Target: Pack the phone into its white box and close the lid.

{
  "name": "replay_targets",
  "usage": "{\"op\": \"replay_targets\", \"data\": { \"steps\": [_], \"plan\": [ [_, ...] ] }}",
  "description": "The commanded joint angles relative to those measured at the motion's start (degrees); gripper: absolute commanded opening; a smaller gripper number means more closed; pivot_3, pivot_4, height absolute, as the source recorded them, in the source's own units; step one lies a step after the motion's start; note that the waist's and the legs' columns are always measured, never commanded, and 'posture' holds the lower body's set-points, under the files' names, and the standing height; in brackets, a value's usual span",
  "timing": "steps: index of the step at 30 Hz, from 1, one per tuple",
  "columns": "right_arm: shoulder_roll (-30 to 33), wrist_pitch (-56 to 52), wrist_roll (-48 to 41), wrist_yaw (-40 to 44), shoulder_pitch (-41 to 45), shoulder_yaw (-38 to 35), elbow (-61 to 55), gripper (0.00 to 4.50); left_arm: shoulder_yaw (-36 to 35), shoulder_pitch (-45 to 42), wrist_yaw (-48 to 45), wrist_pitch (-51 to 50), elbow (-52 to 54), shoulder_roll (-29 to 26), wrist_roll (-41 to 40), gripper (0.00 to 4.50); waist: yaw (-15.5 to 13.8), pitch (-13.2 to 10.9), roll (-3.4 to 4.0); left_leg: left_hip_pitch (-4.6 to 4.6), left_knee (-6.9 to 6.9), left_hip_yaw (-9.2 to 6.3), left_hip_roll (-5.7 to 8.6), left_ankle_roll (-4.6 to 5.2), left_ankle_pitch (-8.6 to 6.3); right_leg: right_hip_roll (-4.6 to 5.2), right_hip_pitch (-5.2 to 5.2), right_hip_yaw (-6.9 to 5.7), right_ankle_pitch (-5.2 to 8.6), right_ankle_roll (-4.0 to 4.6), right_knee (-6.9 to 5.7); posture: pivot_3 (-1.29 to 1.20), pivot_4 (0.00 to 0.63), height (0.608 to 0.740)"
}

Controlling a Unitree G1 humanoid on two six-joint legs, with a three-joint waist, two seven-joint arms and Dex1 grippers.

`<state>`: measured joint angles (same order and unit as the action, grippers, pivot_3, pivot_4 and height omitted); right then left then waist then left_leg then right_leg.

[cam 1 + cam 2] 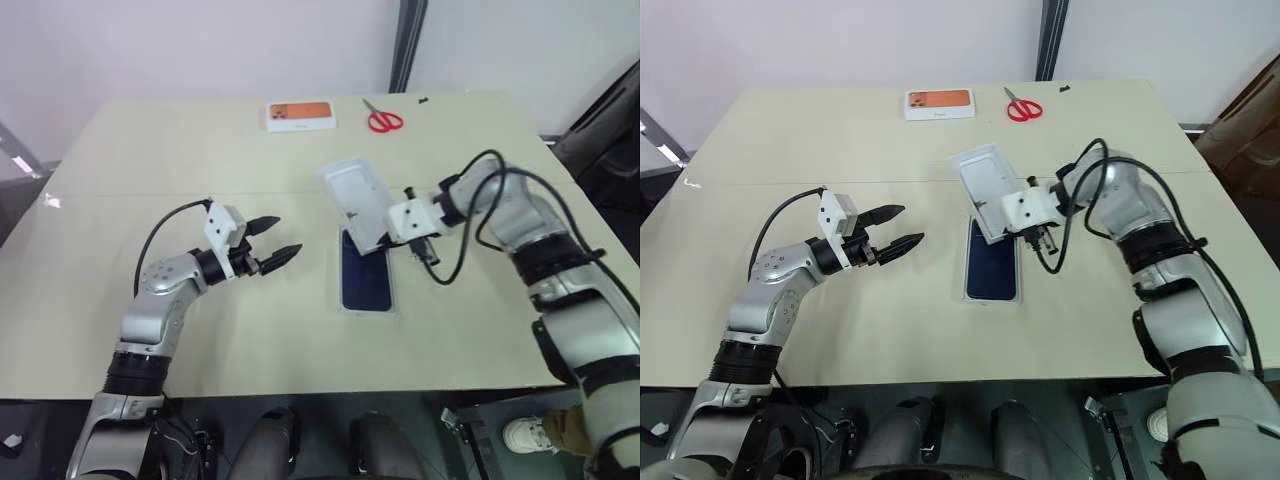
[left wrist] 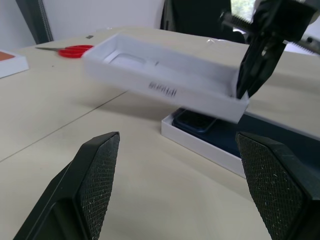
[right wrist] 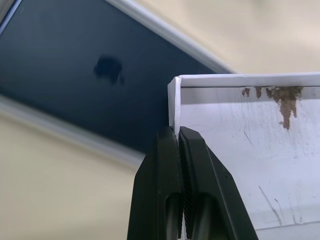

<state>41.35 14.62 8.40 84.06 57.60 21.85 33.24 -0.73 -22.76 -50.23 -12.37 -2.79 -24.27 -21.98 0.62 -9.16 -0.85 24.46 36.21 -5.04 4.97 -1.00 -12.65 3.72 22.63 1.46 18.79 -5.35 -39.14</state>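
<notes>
The phone [image 1: 366,275] is lying face down in the white box [image 1: 392,300] near the middle of the bench [image 1: 150,150], its dark navy back showing a faint logo mark in the right wrist view. The lid [image 1: 358,198] is hanging tilted above the box's far end, open side up, its plain white inner face showing a shallow recess and some brownish smudges near one corner. A short line of small print is running along the lid's side wall in the left wrist view, too small to read. The right hand [image 1: 383,243] is pinching the lid's near wall at a corner, fingers clamped together on the thin edge. The left hand [image 1: 286,240] is hovering well to the left of the box, its two black fingers standing wide apart, holding nothing. At the bench's far edge an orange-topped box [image 1: 301,115] is lying, with red scissors [image 1: 383,118] just to its right.
</notes>
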Motion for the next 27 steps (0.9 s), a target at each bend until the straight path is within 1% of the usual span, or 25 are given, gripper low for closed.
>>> {"op": "replay_targets", "data": {
  "steps": [1,3,6,8,10,13,15,20,21,23,27],
  "plan": [
    [4.7,-5.8,-3.6,2.1,-2.8,-4.4,-7.4,0.05,-0.8,-0.2,0.3,-0.2,2.5,0.2,-1.2,3.93,0.0,0.0,0.0,0.0,-0.01,0.0,0.0,0.0,0.0,0.0,0.0,0.0,0.0,0.0,0.0,0.0,0.15,0.734],
    [8.3,-9.8,-5.5,3.6,-6.8,-6.2,-12.8,0.05,-1.1,-0.1,0.3,-0.5,2.7,0.1,-1.5,3.93,0.0,0.0,0.0,0.0,-0.01,0.0,-0.01,0.01,0.0,0.0,0.01,0.01,0.0,0.0,0.0,0.0,0.15,0.734],
    [14.9,-17.1,-9.8,6.5,-15.8,-9.6,-24.5,0.05,-1.5,0.0,0.1,-0.5,2.6,-0.3,-1.7,3.93,-0.2,0.0,0.0,0.01,-0.02,-0.02,-0.01,0.03,-0.02,0.02,-0.02,-0.01,0.0,0.0,0.03,0.0,0.15,0.734],
    [19.6,-19.0,-11.2,6.7,-22.3,-12.5,-30.5,0.05,-1.7,0.1,-0.1,-0.5,2.3,-0.5,-1.9,3.93,-0.1,0.0,0.03,0.01,-0.02,0.0,-0.01,0.19,-0.12,0.02,-0.02,0.01,0.0,0.0,0.04,0.0,0.15,0.734],
    [23.9,-17.9,-11.6,6.1,-29.3,-15.3,-34.1,0.05,-1.5,0.0,-0.3,-0.7,1.9,-0.5,-2.1,3.93,-0.1,0.0,0.05,0.0,0.01,-0.01,-0.02,0.27,-0.17,0.02,-0.05,0.0,0.0,0.0,0.03,0.0,0.15,0.734],
    [26.9,-20.7,-15.1,5.9,-36.7,-19.2,-39.3,0.05,-0.9,-0.3,-0.7,-0.2,1.3,-0.3,-1.6,3.93,0.0,0.0,0.05,-0.03,0.02,0.0,-0.02,0.38,-0.23,0.02,-0.1,0.01,0.0,0.0,0.03,0.0,0.15,0.734],
    [28.3,-22.0,-15.9,5.2,-40.8,-21.1,-42.7,0.05,-0.6,-0.7,-0.8,-0.3,1.2,-0.1,-1.6,3.93,0.1,0.0,0.06,-0.05,0.01,0.01,-0.05,0.4,-0.24,0.01,-0.1,0.01,0.0,0.0,0.03,0.0,0.15,0.734],
    [29.3,-23.2,-16.2,1.8,-49.2,-25.4,-46.9,0.05,-0.5,-1.5,-1.0,-0.4,0.7,-0.1,-1.4,3.93,-0.2,0.0,0.05,-0.04,0.06,0.01,-0.06,0.41,-0.25,0.0,-0.17,-0.01,0.0,0.0,0.04,0.0,0.15,0.734],
    [29.3,-24.4,-16.6,1.1,-50.2,-26.0,-47.4,0.31,-0.5,-1.5,-1.0,-0.5,0.7,-0.1,-1.4,3.93,-0.3,0.0,0.05,-0.04,0.08,0.01,-0.05,0.43,-0.25,0.01,-0.19,-0.01,0.0,0.0,0.06,0.0,0.15,0.734],
    [30.2,-25.4,-16.8,1.0,-52.0,-27.1,-48.4,0.95,-0.4,-1.3,-1.1,-0.4,0.6,-0.3,-1.2,3.93,-0.5,0.0,0.05,-0.05,0.12,0.01,-0.05,0.44,-0.26,0.01,-0.2,-0.01,0.0,0.0,0.06,0.0,0.15,0.734],
    [31.7,-28.6,-18.0,0.7,-51.1,-27.7,-49.2,2.97,-0.3,-1.1,-1.1,-0.6,0.8,-0.2,-1.3,3.93,-0.8,0.0,0.06,-0.05,0.12,0.02,-0.05,0.44,-0.26,0.01,-0.19,-0.01,0.0,0.0,0.06,0.0,0.15,0.734]
  ]
}}
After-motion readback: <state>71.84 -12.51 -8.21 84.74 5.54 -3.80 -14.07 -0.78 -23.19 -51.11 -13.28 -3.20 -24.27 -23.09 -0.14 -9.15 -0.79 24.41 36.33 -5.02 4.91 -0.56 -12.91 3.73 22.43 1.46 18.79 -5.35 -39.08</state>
